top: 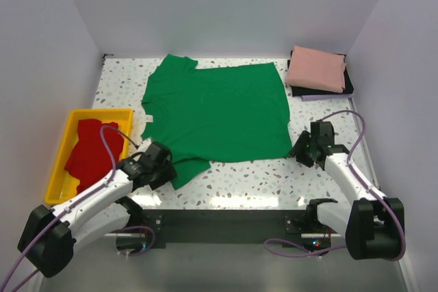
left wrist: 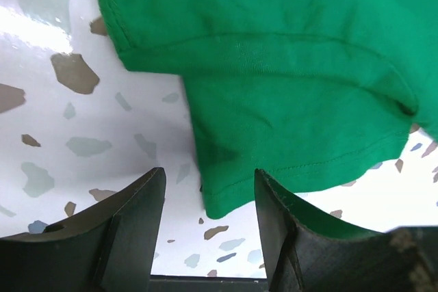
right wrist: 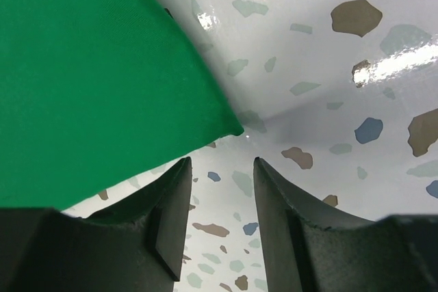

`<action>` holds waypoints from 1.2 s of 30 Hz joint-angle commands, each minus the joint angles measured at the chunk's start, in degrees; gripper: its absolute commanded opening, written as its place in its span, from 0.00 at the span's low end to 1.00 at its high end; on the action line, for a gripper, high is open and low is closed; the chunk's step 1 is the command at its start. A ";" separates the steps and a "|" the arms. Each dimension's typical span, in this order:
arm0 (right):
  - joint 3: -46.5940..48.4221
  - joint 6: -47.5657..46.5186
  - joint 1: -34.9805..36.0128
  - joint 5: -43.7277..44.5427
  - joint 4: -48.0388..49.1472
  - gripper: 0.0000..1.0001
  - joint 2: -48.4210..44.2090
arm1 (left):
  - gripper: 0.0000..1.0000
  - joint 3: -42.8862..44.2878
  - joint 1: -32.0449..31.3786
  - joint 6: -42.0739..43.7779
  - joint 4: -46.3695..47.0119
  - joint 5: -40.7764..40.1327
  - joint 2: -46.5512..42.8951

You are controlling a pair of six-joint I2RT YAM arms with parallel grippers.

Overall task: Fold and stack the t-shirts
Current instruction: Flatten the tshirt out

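Note:
A bright green t-shirt (top: 219,111) lies spread flat on the speckled table. My left gripper (top: 163,163) is open at its near left sleeve; in the left wrist view the sleeve's hem corner (left wrist: 226,200) lies between the open fingers (left wrist: 140,217). My right gripper (top: 301,148) is open at the shirt's near right bottom corner; in the right wrist view that corner (right wrist: 229,128) lies just beyond the fingertips (right wrist: 179,182). A salmon pink shirt (top: 316,68) lies folded at the back right. A red shirt (top: 90,154) lies crumpled in the yellow tray (top: 68,135).
The pink shirt rests on a folded dark garment (top: 348,85) and a pale lilac one (top: 315,98). The yellow tray stands at the table's left edge. White walls close in the table on three sides.

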 commanded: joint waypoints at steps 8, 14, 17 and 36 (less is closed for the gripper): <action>2.81 0.91 -0.24 3.40 1.64 0.49 1.20 | 0.41 1.13 -4.69 -1.81 6.90 -4.54 9.90; 3.16 0.65 -0.24 4.19 2.60 0.49 3.48 | 0.00 5.95 -4.69 0.30 2.08 -8.66 5.18; 2.90 0.64 -0.33 4.55 3.04 0.50 4.18 | 0.00 11.40 -4.51 1.01 -4.07 -13.75 -0.09; 4.30 0.91 -0.24 -1.16 9.28 0.39 12.00 | 0.00 22.14 5.60 11.29 -8.75 -15.53 -6.18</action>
